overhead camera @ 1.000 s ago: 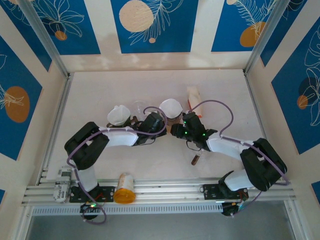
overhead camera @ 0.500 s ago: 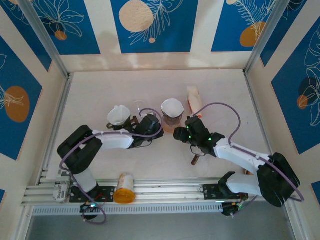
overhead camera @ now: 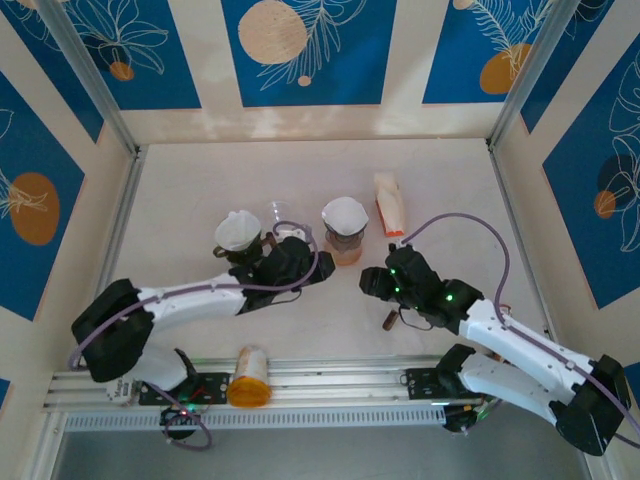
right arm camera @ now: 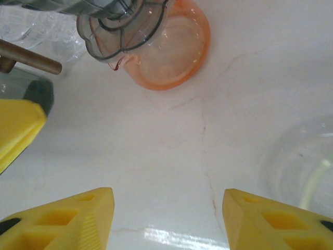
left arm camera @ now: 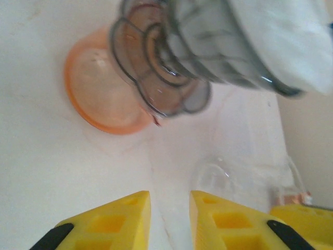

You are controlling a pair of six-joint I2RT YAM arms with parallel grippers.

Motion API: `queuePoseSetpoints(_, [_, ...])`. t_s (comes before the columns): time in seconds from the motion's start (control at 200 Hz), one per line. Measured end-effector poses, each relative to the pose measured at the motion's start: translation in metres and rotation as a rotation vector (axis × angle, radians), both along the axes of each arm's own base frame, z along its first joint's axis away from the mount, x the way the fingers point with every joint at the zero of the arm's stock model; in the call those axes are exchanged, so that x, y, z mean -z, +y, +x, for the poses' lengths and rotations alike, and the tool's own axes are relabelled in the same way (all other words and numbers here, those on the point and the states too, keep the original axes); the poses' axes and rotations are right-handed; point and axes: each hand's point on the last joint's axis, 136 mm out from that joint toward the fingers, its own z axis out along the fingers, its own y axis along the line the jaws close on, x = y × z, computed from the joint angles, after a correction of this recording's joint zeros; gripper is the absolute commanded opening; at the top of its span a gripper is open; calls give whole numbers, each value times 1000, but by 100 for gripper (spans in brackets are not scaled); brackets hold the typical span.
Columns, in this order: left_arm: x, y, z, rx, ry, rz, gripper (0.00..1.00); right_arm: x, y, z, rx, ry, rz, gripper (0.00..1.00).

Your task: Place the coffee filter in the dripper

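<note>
A white coffee filter (overhead camera: 343,212) sits in the grey ribbed dripper (overhead camera: 345,238), which stands on an orange-tinted glass jug at mid-table. In the left wrist view the filter (left arm camera: 283,44) fills the dripper (left arm camera: 177,73), and the jug (left arm camera: 96,91) lies beneath it. My left gripper (overhead camera: 322,266) hovers just left of the jug, its yellow jaws (left arm camera: 170,219) slightly apart with nothing between them. My right gripper (overhead camera: 368,283) is near-right of the jug (right arm camera: 174,49), part open (right arm camera: 169,219) and holding nothing.
A second white filter cone (overhead camera: 238,230) rests on a dark stand at the left, with a clear glass (overhead camera: 278,213) beside it. A filter packet (overhead camera: 390,203) lies right of the dripper. A brown scoop (overhead camera: 390,320) and an orange-lidded jar (overhead camera: 249,376) lie near the front rail.
Both grippers have risen, and the right one has drawn back from the dripper toward the near edge and to the right. The filter stays in the dripper.
</note>
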Motion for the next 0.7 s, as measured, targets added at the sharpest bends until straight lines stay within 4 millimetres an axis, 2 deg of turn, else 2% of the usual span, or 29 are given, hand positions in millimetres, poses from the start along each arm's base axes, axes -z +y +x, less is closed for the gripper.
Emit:
queuePoseSetpoints(0.155, [-33,-3,-31,60,-46,-45,44,-15,-17,-10,35,-6,-25,58])
queuePoseSetpoints(0.31, [-58,9,-54,96,-89,-74,62,-21,-36,-18,85,9,-78,58])
queuePoseSetpoints(0.47, [-66,34,-68,95,-116,-86,81,-10,-52,-20,132,64,-150,57])
queuePoseSetpoints(0.495, [-67,38,-69,92,-119,-88,92,-7,-55,-19,144,79,-163,57])
queuePoseSetpoints(0.55, [-70,46,-73,91,-132,-87,99,0,-59,-16,160,105,-189,56])
queuePoseSetpoints(0.635, [-78,58,-76,81,-153,-95,100,11,-61,-12,164,145,-231,55])
queuePoseSetpoints(0.7, [-87,67,-79,75,-174,-107,100,13,-59,-7,154,146,-241,54])
